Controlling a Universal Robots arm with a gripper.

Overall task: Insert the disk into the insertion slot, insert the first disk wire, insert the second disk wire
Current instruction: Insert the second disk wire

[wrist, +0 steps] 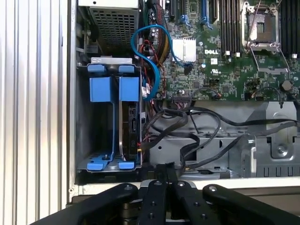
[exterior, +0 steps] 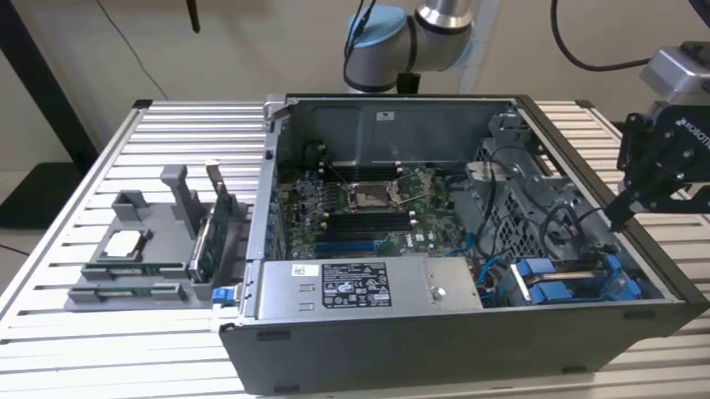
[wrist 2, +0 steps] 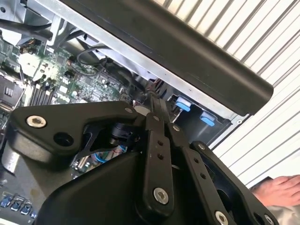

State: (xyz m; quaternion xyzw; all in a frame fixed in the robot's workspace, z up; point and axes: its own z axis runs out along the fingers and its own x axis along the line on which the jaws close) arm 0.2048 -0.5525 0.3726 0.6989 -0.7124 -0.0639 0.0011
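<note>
Evidently empty, the claw [exterior: 618,221] hangs with its fingertips pressed together, gripping nothing, over the side wall of the open computer case [exterior: 444,349]. Just below and ahead of the claw lies the insertion slot [wrist: 82,126], where the disk [wrist: 131,126] stands on edge between blue rails. A blue wire [wrist: 133,43] and black wires [wrist: 178,117] loop just beside that slot.

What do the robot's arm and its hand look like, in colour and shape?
The arm has silver-grey round joints with a pale blue cap. Black cables hang near it. The hand is black, built of flat linked bars with silver screws, and narrows toward its tip. It carries white lettering, and a grey box sits above it.
</note>
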